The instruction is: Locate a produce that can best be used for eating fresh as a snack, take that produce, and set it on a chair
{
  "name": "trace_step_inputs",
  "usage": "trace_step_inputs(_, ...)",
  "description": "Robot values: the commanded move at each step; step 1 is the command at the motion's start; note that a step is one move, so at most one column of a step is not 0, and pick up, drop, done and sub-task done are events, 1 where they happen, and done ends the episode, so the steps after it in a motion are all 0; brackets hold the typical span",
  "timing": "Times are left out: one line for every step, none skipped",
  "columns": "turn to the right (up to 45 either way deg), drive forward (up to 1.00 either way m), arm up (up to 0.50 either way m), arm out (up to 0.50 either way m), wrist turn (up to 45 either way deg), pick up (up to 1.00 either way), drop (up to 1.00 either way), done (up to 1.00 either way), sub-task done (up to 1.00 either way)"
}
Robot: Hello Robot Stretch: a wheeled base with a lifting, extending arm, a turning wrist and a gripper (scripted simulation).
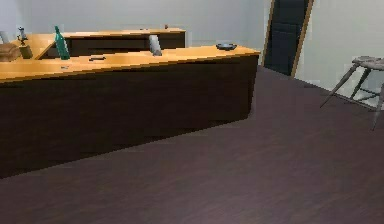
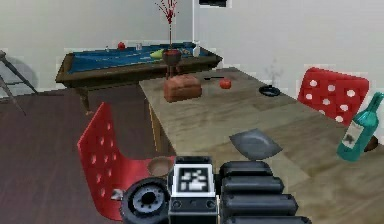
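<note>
A small round red fruit (image 2: 226, 84) lies on the long wooden table (image 2: 210, 125), toward its far end. One red chair (image 2: 103, 152) stands at the table's near left side, and another red chair (image 2: 334, 95) at its right side. The arm's dark bar with a white marker (image 2: 193, 180) rises at the bottom edge. The gripper (image 2: 143, 200) is a dark round body left of the marker, low in front of the near red chair. Its far end is not clear, so I cannot tell whether it holds anything. A grey stool (image 1: 364, 76) stands at the forward view's right edge.
On the table are a brown loaf (image 2: 183, 88), a vase of red twigs (image 2: 172, 55), a black pan (image 2: 269, 90), a dark plate (image 2: 255, 145) and a green bottle (image 2: 360, 128). A blue-topped pool table (image 2: 130, 58) stands beyond. A dark counter (image 1: 120, 100) and door (image 1: 288, 35) lie ahead.
</note>
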Motion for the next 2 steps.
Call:
trace_step_inputs(0.0, 0.0, 0.0, 0.48, 0.0, 0.0, 0.0, 0.0, 0.0)
trace_step_inputs(0.0, 0.0, 0.0, 0.0, 45.0, 0.0, 0.0, 0.0, 0.0)
